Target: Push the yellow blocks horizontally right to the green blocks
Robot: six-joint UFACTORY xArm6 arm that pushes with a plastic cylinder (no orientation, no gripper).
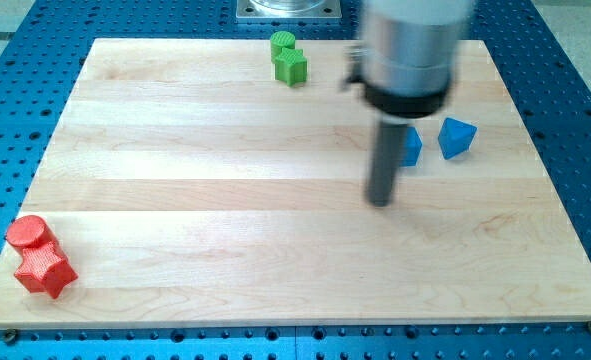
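Wooden board (225, 200): my tip (380, 203), no pincer, touches nothing, beside a blue block (411, 146).

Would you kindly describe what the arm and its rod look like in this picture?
The arm's end is a blurred silvery-grey cylinder with a black band at its base. From it hangs a straight dark grey rod, ending at my tip. No cables or markings can be made out.

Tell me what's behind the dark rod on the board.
Behind the rod, ending at my tip, a blue block pokes out; its left part is hidden, so its shape is unclear. No yellow blocks are visible anywhere.
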